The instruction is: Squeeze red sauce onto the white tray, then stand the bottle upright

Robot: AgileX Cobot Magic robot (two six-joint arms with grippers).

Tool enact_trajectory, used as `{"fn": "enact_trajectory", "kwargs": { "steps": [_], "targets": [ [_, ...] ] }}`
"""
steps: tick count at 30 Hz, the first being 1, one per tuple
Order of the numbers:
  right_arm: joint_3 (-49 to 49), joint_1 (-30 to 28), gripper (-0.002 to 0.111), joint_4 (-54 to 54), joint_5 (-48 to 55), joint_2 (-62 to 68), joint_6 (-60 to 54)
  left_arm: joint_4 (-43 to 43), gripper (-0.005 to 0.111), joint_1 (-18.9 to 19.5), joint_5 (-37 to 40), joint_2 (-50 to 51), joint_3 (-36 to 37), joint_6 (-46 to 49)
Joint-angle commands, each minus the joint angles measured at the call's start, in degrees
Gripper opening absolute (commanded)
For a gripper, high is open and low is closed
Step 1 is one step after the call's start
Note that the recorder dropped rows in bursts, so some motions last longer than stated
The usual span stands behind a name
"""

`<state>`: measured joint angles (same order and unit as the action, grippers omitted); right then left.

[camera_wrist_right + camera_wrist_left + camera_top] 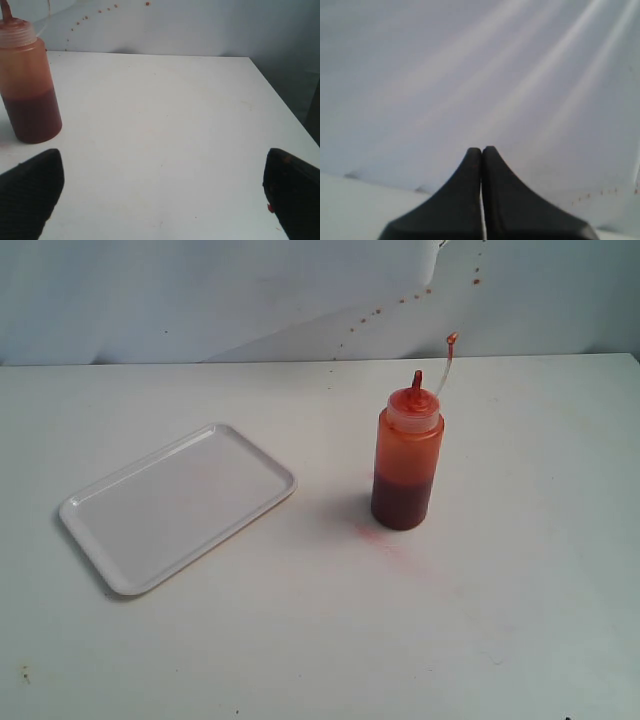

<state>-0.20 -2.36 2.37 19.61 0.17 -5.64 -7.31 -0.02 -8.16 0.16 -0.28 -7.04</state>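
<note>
Right gripper (161, 167), nearer one, jaws released wide; translucent orange-red plastic squeeze bottle (407, 465) upright ahead, off-centre; left gripper (481, 154) jaws clenched, empty.

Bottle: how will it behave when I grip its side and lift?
The bottle probably lifts light and bottom-heavy: sauce fills only its lower part. Its translucent plastic wall likely dents under grip, so with the nozzle uncapped, sauce may spurt. Being round, it would roll if tipped.
</note>
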Motion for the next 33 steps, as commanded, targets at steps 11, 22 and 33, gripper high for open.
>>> {"fn": "enact_trajectory", "kwargs": {
  "steps": [11, 22, 33],
  "targets": [
    [0.20, -0.34, 0.105, -0.23, -0.06, -0.17, 0.10, -5.41, 0.000, -0.23, -33.17, 1.82, 0.28, 0.10],
    [0.20, -0.34, 0.105, -0.23, -0.06, -0.17, 0.10, 30.18, 0.000, -0.23, -42.17, 35.59, -10.19, -10.19],
    [0.20, -0.34, 0.105, -0.23, -0.06, -0.17, 0.10, 64.04, 0.000, -0.23, -61.80, 96.91, -22.31, -2.47]
  ]
}}
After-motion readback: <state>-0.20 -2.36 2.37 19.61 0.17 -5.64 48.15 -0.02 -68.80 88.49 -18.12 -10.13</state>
